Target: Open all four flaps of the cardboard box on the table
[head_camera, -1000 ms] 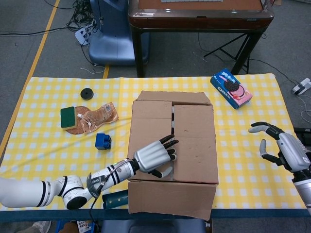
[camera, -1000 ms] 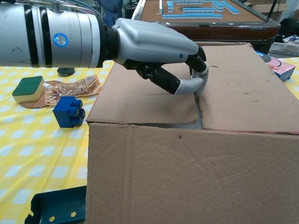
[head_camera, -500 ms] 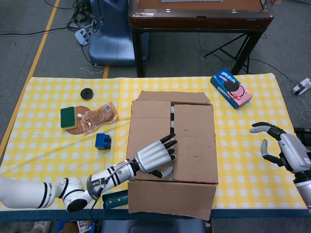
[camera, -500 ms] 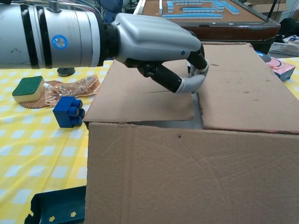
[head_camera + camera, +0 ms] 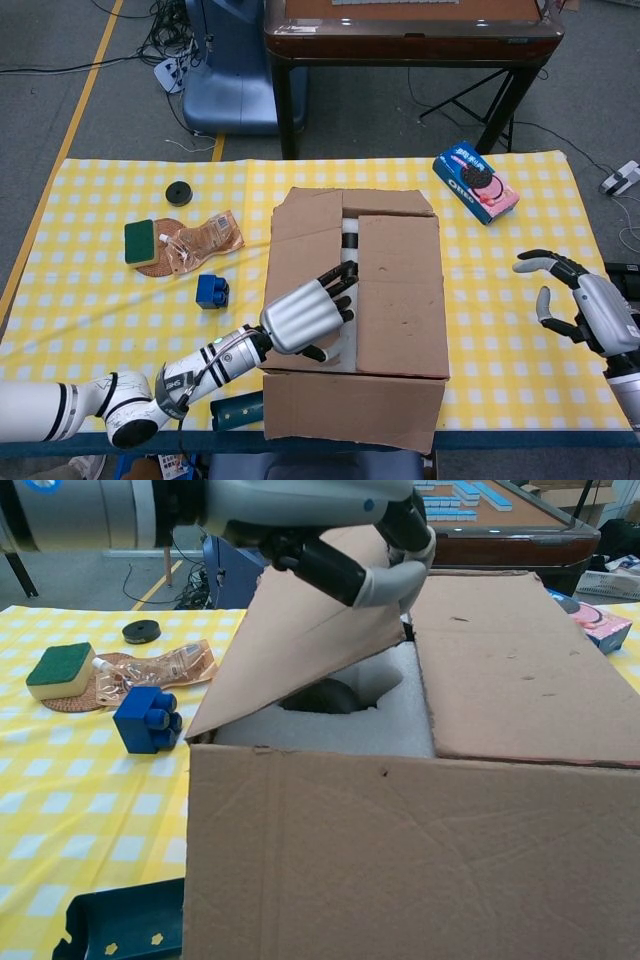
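The cardboard box [image 5: 352, 300] stands mid-table. Its left flap [image 5: 300, 255] is tilted up, and my left hand [image 5: 303, 316] grips that flap's inner edge. In the chest view the left hand [image 5: 330, 530] holds the raised left flap [image 5: 300, 630] high, with white foam [image 5: 350, 725] showing beneath. The right flap [image 5: 400, 290] lies flat and closed. The near flap [image 5: 350, 405] hangs down over the front, and the far flap [image 5: 385, 200] is folded back. My right hand [image 5: 572, 300] hovers open to the box's right, holding nothing.
To the left of the box lie a blue block [image 5: 211, 291], a green sponge [image 5: 140, 241], a snack packet [image 5: 205, 240] and a black disc [image 5: 179, 192]. A cookie box [image 5: 476, 180] sits at the far right. A dark blue tray [image 5: 120, 920] is at the front edge.
My left hand has lifted the left flap from flat to steeply tilted, exposing the foam inside. The right hand has stayed in place.
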Controlling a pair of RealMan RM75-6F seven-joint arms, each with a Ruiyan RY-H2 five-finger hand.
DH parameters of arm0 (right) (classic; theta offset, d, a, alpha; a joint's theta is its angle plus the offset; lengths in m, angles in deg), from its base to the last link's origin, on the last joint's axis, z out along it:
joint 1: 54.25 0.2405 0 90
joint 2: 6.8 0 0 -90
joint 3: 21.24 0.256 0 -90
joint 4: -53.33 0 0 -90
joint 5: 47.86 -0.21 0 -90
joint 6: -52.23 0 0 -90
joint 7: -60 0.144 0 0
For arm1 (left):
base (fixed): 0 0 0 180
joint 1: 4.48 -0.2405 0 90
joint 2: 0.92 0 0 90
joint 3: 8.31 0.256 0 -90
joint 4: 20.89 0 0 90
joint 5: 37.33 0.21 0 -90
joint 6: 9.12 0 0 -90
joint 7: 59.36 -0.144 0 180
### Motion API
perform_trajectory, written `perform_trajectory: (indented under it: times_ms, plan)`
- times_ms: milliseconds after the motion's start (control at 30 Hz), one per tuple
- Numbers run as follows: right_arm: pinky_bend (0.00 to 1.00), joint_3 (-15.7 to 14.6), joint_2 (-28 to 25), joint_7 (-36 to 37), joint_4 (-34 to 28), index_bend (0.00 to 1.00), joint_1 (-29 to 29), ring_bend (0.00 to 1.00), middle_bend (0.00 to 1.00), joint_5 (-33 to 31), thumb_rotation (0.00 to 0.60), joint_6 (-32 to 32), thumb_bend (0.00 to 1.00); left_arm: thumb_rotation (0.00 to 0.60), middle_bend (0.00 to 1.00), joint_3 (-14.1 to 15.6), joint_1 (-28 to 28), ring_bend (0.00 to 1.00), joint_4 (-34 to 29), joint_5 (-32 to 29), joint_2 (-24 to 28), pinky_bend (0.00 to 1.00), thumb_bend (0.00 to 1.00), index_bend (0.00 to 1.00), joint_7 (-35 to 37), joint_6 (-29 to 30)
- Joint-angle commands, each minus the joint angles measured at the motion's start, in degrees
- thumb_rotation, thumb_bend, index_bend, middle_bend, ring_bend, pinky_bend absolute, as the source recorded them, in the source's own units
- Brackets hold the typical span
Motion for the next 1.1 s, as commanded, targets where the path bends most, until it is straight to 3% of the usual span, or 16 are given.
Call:
perform_trajectory:
  times_ms: [33, 500, 1100]
  plan:
    - [0.21, 0.1, 0.0, 0.0, -0.1, 0.32, 0.0, 0.21, 0.24, 0.0, 0.600, 0.0, 0.68, 0.086, 0.43, -0.4, -0.3, 0.13, -2.7, -1.2, 3.1, 0.00, 0.57, 0.51, -2.4, 1.1]
    - [0.21, 0.7, 0.3, -0.6, -0.7, 0.32, 0.2, 0.21, 0.24, -0.1, 0.600, 0.3, 0.68, 0.087, 0.43, -0.1, -1.3, 0.13, -8.0, -5.9, 12.7, 0.00, 0.57, 0.51, -7.6, 2.9]
    - [0.21, 1.1, 0.5, -0.7, -1.1, 0.32, 0.8, 0.21, 0.24, 0.0, 0.600, 1.5, 0.67, 0.086, 0.43, -0.2, -6.0, 0.13, -8.9, -3.4, 19.5, 0.00, 0.57, 0.51, -1.8, 4.6]
